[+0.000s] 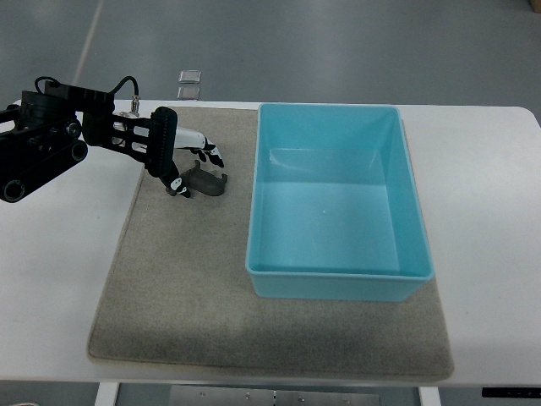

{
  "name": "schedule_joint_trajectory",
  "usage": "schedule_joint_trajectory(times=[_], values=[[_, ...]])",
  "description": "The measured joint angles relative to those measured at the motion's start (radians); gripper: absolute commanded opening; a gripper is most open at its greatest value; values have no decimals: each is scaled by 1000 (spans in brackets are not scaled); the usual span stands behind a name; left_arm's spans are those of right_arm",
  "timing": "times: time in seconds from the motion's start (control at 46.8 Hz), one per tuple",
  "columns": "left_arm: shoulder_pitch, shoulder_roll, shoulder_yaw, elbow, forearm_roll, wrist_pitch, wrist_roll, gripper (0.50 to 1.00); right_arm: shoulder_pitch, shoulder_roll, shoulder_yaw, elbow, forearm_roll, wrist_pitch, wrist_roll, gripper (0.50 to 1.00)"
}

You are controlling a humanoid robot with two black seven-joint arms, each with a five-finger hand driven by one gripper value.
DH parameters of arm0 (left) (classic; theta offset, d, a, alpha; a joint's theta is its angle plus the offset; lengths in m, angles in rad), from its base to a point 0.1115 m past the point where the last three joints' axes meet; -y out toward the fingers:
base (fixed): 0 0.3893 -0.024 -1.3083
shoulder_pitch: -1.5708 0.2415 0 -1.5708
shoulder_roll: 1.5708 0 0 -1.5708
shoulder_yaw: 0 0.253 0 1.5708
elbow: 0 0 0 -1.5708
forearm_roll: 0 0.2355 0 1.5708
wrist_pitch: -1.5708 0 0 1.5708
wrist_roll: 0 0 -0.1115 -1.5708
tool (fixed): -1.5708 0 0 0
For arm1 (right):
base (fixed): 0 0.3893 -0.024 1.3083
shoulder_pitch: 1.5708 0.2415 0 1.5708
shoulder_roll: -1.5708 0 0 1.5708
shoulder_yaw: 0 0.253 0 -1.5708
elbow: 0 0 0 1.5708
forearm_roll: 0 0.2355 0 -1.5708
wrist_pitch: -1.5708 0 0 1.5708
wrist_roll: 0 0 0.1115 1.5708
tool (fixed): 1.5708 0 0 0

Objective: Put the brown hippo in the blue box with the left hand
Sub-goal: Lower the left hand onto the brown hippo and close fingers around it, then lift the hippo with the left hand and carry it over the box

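The left hand [188,161] reaches over the grey mat [186,288], its fingers curled around the brown hippo [205,182] (small, dark), which lies just left of the blue box [338,279].

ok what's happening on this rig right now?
The left hand is down over the brown hippo on the grey mat, fingers around its left end; whether it is actually gripped is unclear. The hippo is not yet in the blue box, which is empty. The right arm is out of view.
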Motion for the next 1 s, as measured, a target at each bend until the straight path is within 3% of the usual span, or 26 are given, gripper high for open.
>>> schedule_joint_trajectory(times=[0.107,0.278,0.363,0.449,1.005], values=[[0,0,2,-1,0,5,0,726,0,0,0,0,0,0,0,936],[0,0,2,-1,-1,6,0,606,0,0,0,0,0,0,0,936],[1,0,2,-1,-1,6,1,523,0,0,0,0,0,0,0,936],[-2,0,2,-1,-2,8,1,500,0,0,0,0,-1,0,0,936],[-20,8,-19,-3,-18,23,0,500,0,0,0,0,-1,0,0,936]])
